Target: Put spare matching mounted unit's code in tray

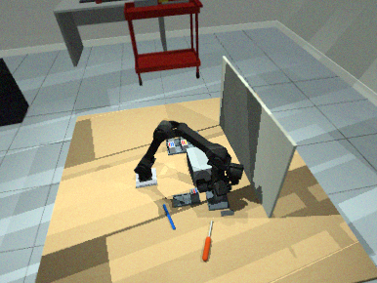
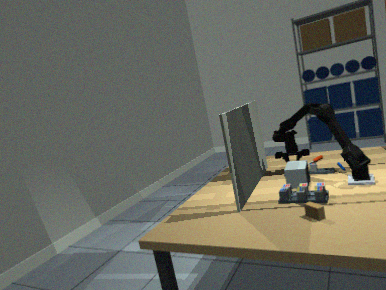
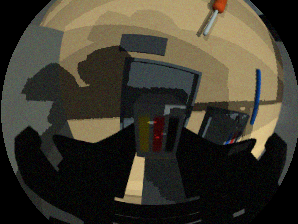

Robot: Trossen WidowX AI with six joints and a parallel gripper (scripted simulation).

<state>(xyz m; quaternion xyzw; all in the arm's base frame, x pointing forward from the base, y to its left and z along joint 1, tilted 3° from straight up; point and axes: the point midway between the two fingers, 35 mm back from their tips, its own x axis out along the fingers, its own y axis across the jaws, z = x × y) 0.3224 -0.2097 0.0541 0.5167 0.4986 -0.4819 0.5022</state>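
Standing on the wooden table [image 1: 122, 254], the tall grey panel [image 1: 254, 146] walls off the right side, and the black arm [image 1: 195, 139] reaches from its base toward that panel. Beside the panel sits the mounted unit [image 1: 197, 163], a pale grey block. Just in front of it lies the dark tray [image 3: 162, 79], seen from the wrist view as an open rectangular frame directly under the tool. The gripper [image 3: 157, 137] hangs above that tray with its jaws partly closed on a spare [image 3: 157, 132], a small dark piece showing yellow and red stripes. Another spare [image 1: 186, 199] rests on the table near the tray, and more sit beyond the unit. By my judgement the pick is done and the carry is nearly finished; lowering into the tray and releasing remain. An orange screwdriver [image 1: 207, 249] and a blue pen [image 1: 169, 217] lie apart.
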